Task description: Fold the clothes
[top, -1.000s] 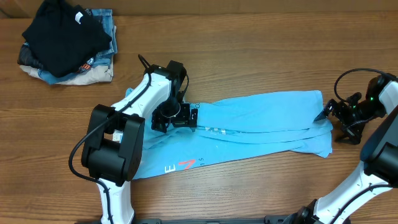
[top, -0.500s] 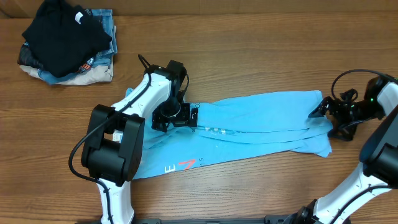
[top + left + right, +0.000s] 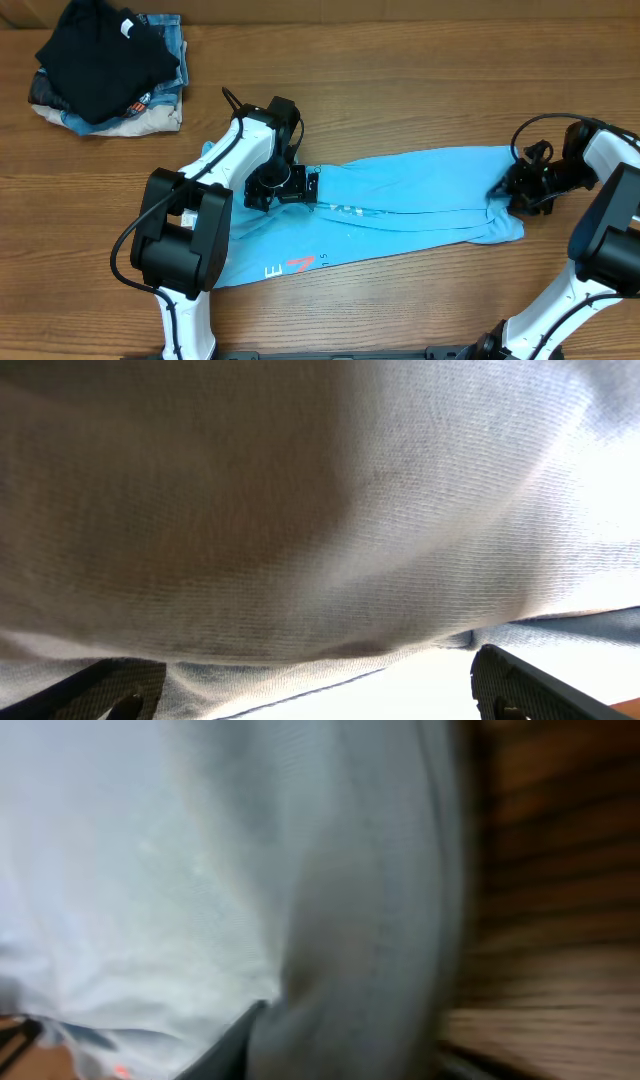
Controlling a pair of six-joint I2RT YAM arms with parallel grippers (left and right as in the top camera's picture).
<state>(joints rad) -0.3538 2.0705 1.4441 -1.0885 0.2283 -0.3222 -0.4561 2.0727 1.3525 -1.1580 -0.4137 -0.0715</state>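
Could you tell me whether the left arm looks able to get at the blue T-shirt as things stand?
Probably yes: the left gripper hangs open right at the T-shirt, and nothing shows between them.

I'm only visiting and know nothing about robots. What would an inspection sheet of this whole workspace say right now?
Surface: wooden table, bare grain around the cloth.
Job's things: light blue T-shirt lying in a long folded strip, red-orange and white lettering showing at its left end.
Clutter: pile of clothes in the far left corner, a black garment on top of denim and beige.
Jaws: left jaws wide open, low over the T-shirt's left part; right jaws at its right end, grip cannot be told, that wrist view is blurred.
Cables: black cable loops on the left arm and right arm.
Surroundings: nothing seen.
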